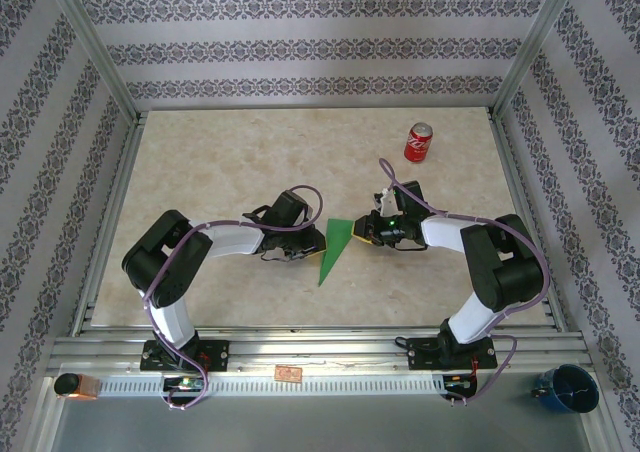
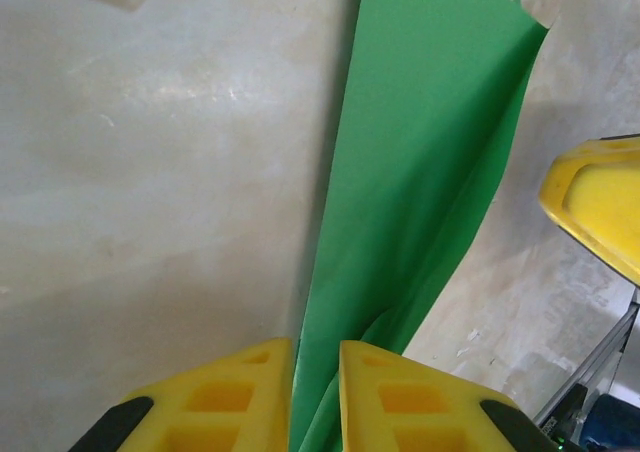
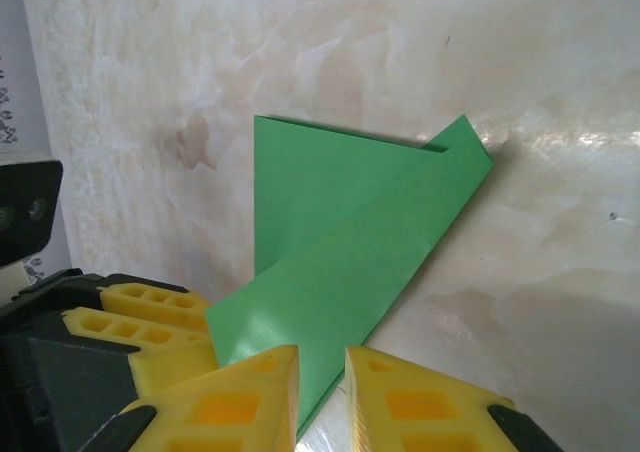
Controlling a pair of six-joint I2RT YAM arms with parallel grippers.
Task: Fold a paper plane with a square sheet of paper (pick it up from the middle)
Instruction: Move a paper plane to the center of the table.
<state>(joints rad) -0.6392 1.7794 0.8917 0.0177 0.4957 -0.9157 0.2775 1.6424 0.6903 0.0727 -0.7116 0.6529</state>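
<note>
The pale marbled tabletop (image 1: 200,162) carries a folded green paper (image 1: 335,247) at the centre of the frame, its narrow point toward the bottom, and a red soda can (image 1: 418,143) standing upper right, well apart

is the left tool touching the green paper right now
Touching. The left wrist view shows the green paper running down into the narrow slot of the left tool, between the two yellow fingers.

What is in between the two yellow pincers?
The folded green paper lies there, stretching from the left pincer across to the right pincer. The top view shows it best.
</note>
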